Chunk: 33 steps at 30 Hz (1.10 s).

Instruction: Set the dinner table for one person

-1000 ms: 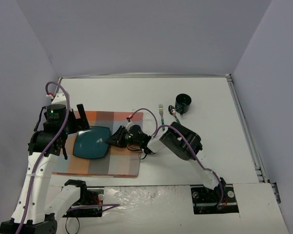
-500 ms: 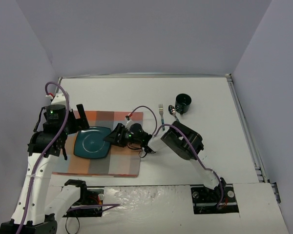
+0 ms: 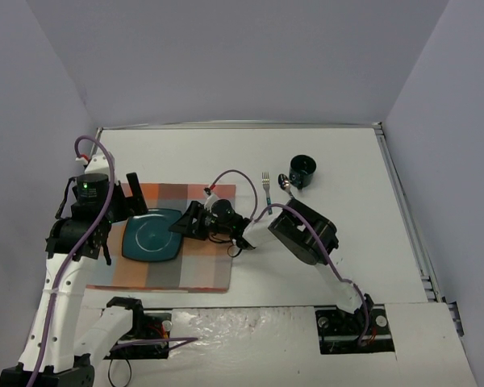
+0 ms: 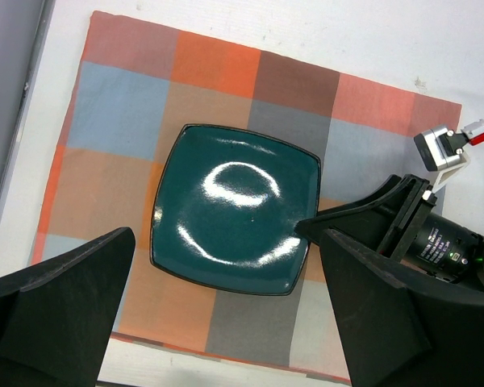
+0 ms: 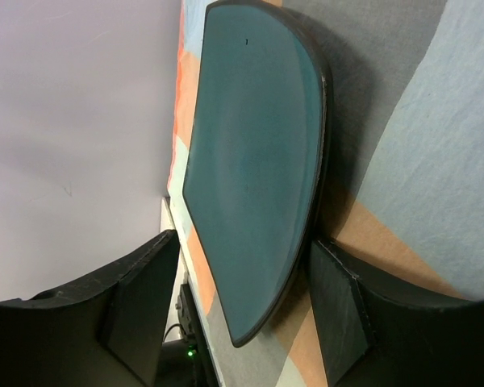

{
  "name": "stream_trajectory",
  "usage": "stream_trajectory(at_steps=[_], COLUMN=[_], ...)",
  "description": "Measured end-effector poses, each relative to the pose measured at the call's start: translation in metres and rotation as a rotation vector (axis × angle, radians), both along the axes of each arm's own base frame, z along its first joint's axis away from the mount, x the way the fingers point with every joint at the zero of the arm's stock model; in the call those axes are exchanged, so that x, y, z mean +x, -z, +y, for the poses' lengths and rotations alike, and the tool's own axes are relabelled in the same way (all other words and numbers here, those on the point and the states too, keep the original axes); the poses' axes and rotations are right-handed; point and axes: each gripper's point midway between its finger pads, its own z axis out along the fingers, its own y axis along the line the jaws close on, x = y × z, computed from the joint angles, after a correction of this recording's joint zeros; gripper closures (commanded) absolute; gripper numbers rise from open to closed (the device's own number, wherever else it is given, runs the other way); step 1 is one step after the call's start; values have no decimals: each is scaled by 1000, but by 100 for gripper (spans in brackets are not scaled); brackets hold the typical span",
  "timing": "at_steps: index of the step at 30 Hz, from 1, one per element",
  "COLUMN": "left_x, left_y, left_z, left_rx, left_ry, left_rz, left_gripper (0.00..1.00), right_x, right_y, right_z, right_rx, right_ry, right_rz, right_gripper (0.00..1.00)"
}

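Top external: dinner table [image 3: 339, 266] fills view, long axis 9-to-3. Placemat [image 3: 194, 274] at 8 carries plate [image 3: 152, 235]; fork [image 3: 266, 184], spoon [image 3: 284, 181], cup [image 3: 302, 168] toward 1. Jaws spread: left gripper [image 4: 226, 242] above plate, right gripper [image 3: 184, 223] at its 3 o'clock rim.

Left of centre: teal plate [image 3: 152, 235] flat on checked placemat [image 3: 195, 272] | right gripper [image 3: 183, 223] at plate's right edge | above centre: fork [image 3: 267, 184], spoon [image 3: 284, 181], black cup [image 3: 302, 168] side by side on white table [image 3: 347, 258]

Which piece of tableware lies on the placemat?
The teal square plate; the fork, spoon and black cup sit off the placemat, on the bare dinner table.
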Motion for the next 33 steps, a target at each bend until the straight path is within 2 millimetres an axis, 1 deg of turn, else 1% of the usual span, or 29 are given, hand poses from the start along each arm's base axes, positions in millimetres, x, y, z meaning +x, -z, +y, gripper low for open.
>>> stream_trajectory(at_steps=[7,10,12,16,18,20,23,26,29,31,32,33], left_x=[0,0,0,0,0,-1,-2,-6,-9,-9,-10,-11], left_y=[0,0,0,0,0,-1,2,14,25,31,35,41], left_z=[0,0,1,1,1,0,0,0,1,1,1,1], left_rx=[1,1,2,3,2,2,2,4,6,6,6,7], left_ry=[0,-1,-3,-3,-3,-1,1,1,1,1,1,1], left_rz=[0,0,0,-1,-2,-4,-5,18,40,41,45,52], left_gripper=[3,3,3,3,3,3,3,3,3,3,3,3], right_x=[3,6,11,23,30,38,58,85,114,130,136,139], right_y=[0,-1,-6,-19,-27,-42,-68,-96,-111,-111,-109,-104], right_z=[-2,-7,-12,-26,-40,-57,-94,-148,-225,-280,-309,-333], right_rx=[-26,-78,-119,-221,-303,-374,-498,-612,-724,-796,-840,-881], right_ry=[-3,3,16,47,75,114,207,333,490,598,648,681], right_rz=[-21,-53,-86,-175,-236,-298,-401,-469,-461,-429,-408,-385], right_gripper=[32,30,29,28,27,27,27,27,28,28,29,29])
